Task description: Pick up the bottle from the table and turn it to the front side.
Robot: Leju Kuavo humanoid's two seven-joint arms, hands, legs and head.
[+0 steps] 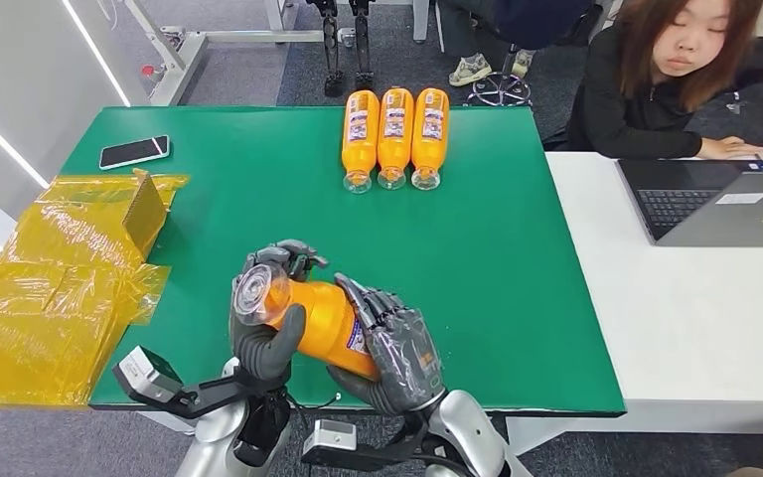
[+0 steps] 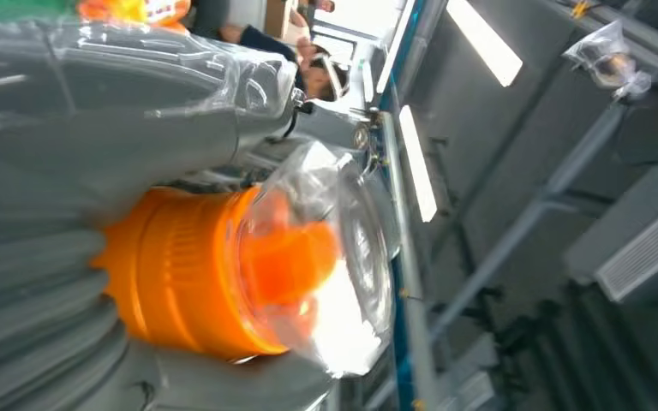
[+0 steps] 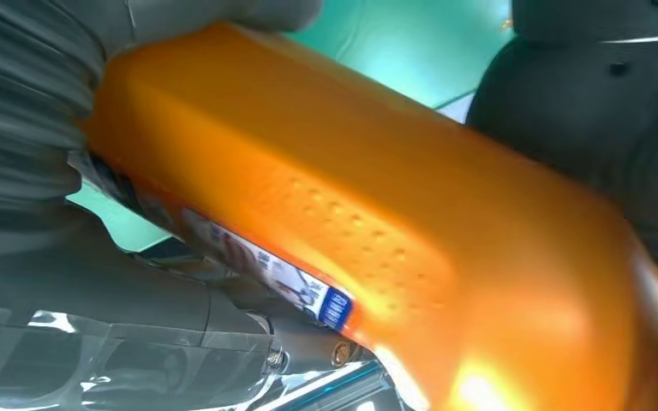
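Note:
An orange bottle [image 1: 323, 320] with a clear cap [image 1: 257, 291] is held above the near edge of the green table [image 1: 477, 268], lying tilted with its cap toward the left. My left hand [image 1: 266, 328] grips the neck end; the cap [image 2: 308, 265] shows close up past its fingers [image 2: 43, 291]. My right hand [image 1: 397, 348] is open at the bottle's body [image 3: 377, 214] on the right side, and the label edge [image 3: 266, 265] faces up by that hand's fingers. Three more orange bottles [image 1: 394, 135] lie side by side at the table's far edge.
A phone [image 1: 134, 151] lies at the far left of the table. Yellow plastic wrapping [image 1: 50, 288] and a cardboard piece [image 1: 145, 211] cover the left side. A person [image 1: 661, 75] sits at a white desk [image 1: 695, 318] with a laptop [image 1: 715, 204] on the right.

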